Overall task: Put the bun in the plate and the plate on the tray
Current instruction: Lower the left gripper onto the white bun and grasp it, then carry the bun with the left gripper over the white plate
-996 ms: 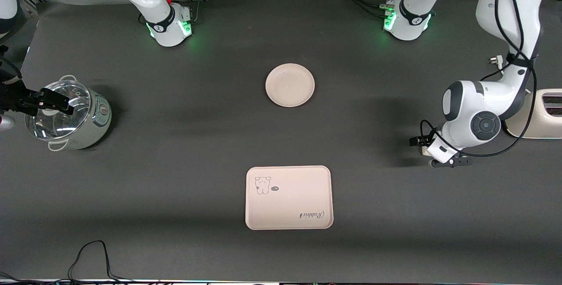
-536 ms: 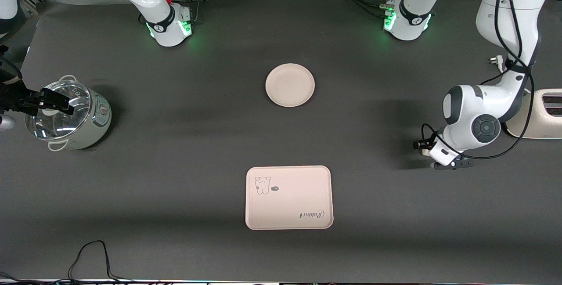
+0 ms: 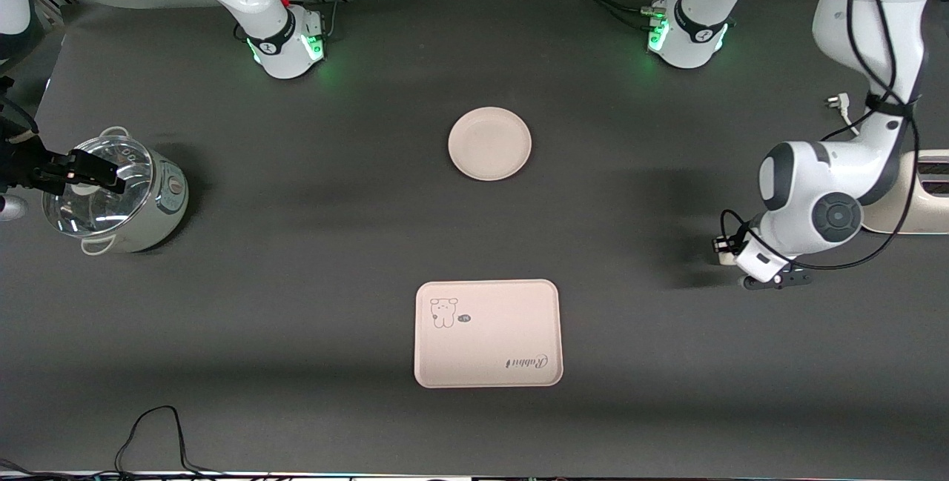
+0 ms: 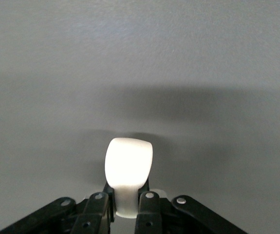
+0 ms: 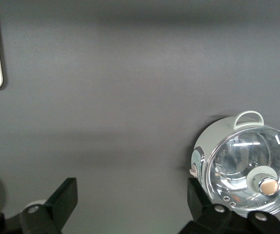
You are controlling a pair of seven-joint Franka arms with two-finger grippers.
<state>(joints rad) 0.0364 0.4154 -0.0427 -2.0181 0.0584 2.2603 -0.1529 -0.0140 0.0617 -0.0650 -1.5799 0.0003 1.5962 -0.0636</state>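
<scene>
Dark grey table (image 3: 311, 259) — plate (image 3: 489, 143), tray (image 3: 487, 333) apart.

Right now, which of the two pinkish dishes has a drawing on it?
The rectangular tray, nearer the front camera, carries a small cartoon animal and "Rabbit" script. The round plate is plain.

Only readable text I find: script word "Rabbit" on tray (image 3: 487, 333), printed upside down as front camera sees it, in tray corner nearer front camera, toward my left arm's end of table. Small dark oval tag beside cartoon animal drawing on same tray: lettering too small to read. Nothing readable in my left wrist view or right wrist view.
</scene>
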